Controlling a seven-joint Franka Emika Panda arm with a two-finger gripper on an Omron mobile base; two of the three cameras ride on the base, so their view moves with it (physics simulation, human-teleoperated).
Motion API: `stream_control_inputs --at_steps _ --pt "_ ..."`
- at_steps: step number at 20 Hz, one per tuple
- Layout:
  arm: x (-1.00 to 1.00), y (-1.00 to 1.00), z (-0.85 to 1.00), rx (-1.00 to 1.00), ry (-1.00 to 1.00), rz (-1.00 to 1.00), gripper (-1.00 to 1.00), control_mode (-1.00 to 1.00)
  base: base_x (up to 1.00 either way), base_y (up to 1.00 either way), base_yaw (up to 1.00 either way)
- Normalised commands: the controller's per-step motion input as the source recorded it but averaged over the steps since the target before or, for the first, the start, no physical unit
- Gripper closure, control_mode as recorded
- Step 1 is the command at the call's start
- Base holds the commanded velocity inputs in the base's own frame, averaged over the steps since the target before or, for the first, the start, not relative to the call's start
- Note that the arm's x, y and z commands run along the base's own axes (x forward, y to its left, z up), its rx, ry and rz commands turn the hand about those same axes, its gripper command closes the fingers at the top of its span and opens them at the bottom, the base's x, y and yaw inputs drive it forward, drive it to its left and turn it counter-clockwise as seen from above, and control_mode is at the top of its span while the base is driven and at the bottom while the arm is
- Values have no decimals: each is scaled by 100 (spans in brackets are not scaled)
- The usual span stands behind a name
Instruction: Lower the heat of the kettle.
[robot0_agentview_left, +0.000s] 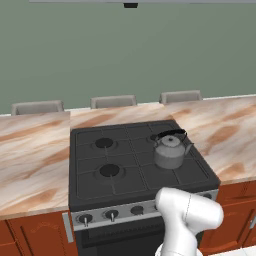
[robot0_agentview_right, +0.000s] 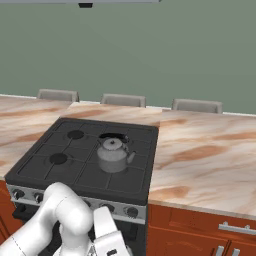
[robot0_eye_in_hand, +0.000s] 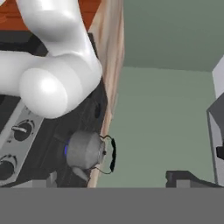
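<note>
Plainly, the kettle (robot0_agentview_left: 169, 150) looks rigid, smooth metal; its arched black handle would give the surest hold. The jaws stand wide, holding nothing.

Both base views look forward and down from behind the arm, one from its left, one from its right. They share the stove (robot0_agentview_left: 140, 165), the kettle (robot0_agentview_left: 170, 150) on its front right burner, the worktop (robot0_agentview_left: 30, 155) on both sides and the green wall (robot0_agentview_left: 125, 55). The hand view is rolled sideways and sits low, near the stove's front edge, with the kettle further off.
</note>
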Motion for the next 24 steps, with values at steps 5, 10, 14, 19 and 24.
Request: stream_control_inputs --at_steps 5,10,14,19,24 --pt "0 27 -39 17 9 -6 -100 -100 0 0 0" --pt "0 32 -29 21 5 -6 -100 -100 0 0 0" --pt "1 37 -29 22 2 -6 -100 -100 0 0 0" --pt "12 38 -26 23 0 -7 -100 -100 0 0 0" --pt "32 21 -3 20 0 -8 -100 -100 0 0 0"
